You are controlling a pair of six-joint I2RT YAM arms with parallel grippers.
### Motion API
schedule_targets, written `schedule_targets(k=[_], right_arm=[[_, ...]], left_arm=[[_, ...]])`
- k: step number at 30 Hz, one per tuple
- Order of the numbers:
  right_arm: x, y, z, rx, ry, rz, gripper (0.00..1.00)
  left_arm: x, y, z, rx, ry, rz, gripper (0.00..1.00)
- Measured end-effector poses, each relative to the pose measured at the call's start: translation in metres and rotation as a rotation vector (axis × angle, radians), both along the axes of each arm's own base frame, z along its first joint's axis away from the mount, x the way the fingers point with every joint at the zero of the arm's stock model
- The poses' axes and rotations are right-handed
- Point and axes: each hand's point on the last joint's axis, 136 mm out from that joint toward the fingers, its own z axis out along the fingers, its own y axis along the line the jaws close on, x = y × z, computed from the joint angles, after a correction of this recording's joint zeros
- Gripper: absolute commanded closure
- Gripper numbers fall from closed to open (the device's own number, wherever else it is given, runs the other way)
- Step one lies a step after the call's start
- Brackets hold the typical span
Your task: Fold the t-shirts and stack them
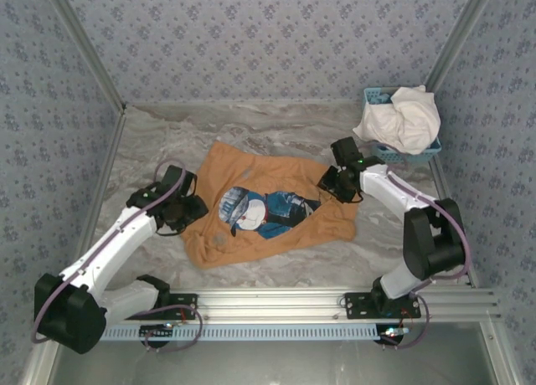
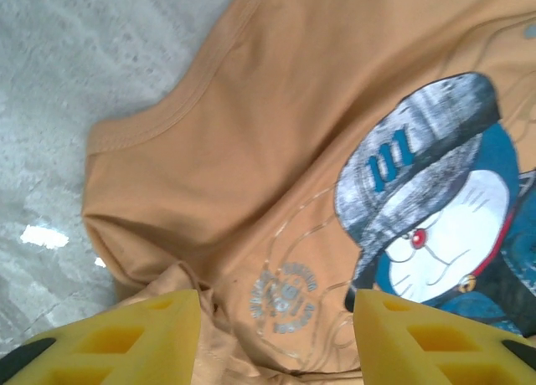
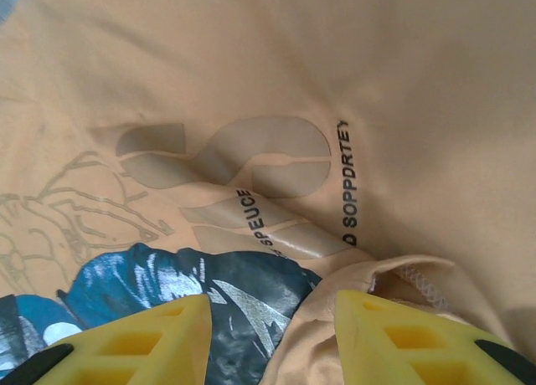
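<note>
Right, looking down on the tan-orange t-shirt (image 1: 268, 205): spread print-up across the middle of the table (image 1: 159, 138), long axis running left to right, tilted a little from far-left to near-right. Moving at its left edge, the left gripper (image 1: 186, 207); at its right edge, the right gripper (image 1: 337, 182). One at each end of that long axis, so no nearer arm to pick, and cloth lying directly beneath both.

Seen from the left wrist: jaws parted roughly halfway, straddling a rumpled fold beside the hem, clamping nothing. Same story from the right wrist: jaws apart over a turned-up stitched edge next to the printed lettering, nothing pinched.

Judging by that, likely a straight drop onto the edge below each gripper, then a carry across the short axis.

Over in the far-right corner, the small light-blue basket (image 1: 423, 153), with the white t-shirt (image 1: 402, 117) heaped inside, crumpled, spilling over the rim. Well apart from the orange one, and nearer the right arm.
</note>
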Motion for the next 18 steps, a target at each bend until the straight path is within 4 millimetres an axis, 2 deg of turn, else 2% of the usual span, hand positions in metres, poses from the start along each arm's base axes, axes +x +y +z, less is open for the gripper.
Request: schedule_targets(k=[5,10,12,15,18], right_arm=[[-0.012,-0.006,-0.014,-0.021,0.084,-0.07,0.54],[-0.014,-0.011,-0.038,-0.037,0.169,-0.12,0.58],[-0.013,-0.012,-0.046,-0.043,0.193,-0.133,0.7],[-0.013,-0.011,-0.048,-0.039,0.204,-0.146,0.99],[-0.012,-0.012,-0.045,-0.041,0.193,-0.152,1.0]], left_arm=[[0.007,-0.003,0.001,0.039,0.005,-0.076,0.42],[0.009,-0.004,-0.018,0.091,0.072,-0.145,0.37],[0.01,-0.003,-0.027,0.111,0.106,-0.162,0.37],[0.016,0.001,-0.04,0.134,0.155,-0.168,0.37],[0.03,0.006,-0.055,0.149,0.19,-0.156,0.37]])
